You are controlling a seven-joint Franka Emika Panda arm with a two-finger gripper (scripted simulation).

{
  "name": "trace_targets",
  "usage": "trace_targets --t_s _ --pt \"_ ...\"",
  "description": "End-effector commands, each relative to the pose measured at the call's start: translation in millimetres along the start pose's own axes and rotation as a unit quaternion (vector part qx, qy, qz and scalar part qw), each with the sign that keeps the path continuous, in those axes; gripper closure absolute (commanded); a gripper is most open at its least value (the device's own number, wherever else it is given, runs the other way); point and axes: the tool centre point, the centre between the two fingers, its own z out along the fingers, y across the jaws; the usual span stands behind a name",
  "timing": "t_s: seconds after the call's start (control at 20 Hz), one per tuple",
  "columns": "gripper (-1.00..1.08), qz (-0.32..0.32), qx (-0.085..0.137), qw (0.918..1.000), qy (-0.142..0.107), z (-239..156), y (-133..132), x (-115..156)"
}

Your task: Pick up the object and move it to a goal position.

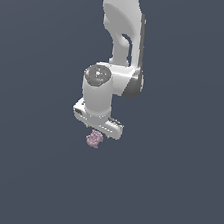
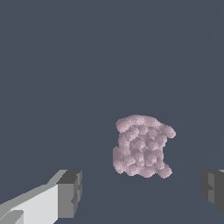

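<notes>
Wrist view: two grey finger pads (image 2: 70,192) sit wide apart with nothing between them yet. The tiny pale pink-mauve knobbly blob (image 2: 142,146) shows in the gap between them but further out, not touching either pad.
Exterior view: the white Panda gripper (image 1: 100,130) hangs just above the blob (image 1: 94,139), which peeks out right under the hand on the flat dark slate-blue floor (image 1: 20,172).
Blob location: under and slightly ahead of the open fingers, nearer the far-side pad than the near one from what I can tell.
Step in hand: looks like the approach before the grasp, nothing's picked up yet.
Next move: I'd guess nudge over so the blob is centred, drop straight down, then squeeze. It's lumpy, so the pads may catch on bumps and it could twist or pop out.
Edges: can't see any, the floor runs off every side.
Open room: loads all round. No goal marker visible either.
</notes>
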Motion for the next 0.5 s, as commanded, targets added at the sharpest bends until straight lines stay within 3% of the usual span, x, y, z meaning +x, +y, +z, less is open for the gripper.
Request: trace_targets --t_s 0.0,0.45 --pt "-0.92 0.024 -0.001 0.9997 -0.001 6.8 6.1 2.9" --pt "-0.92 0.052 -0.004 0.9986 -0.003 15.2 14.1 5.8"
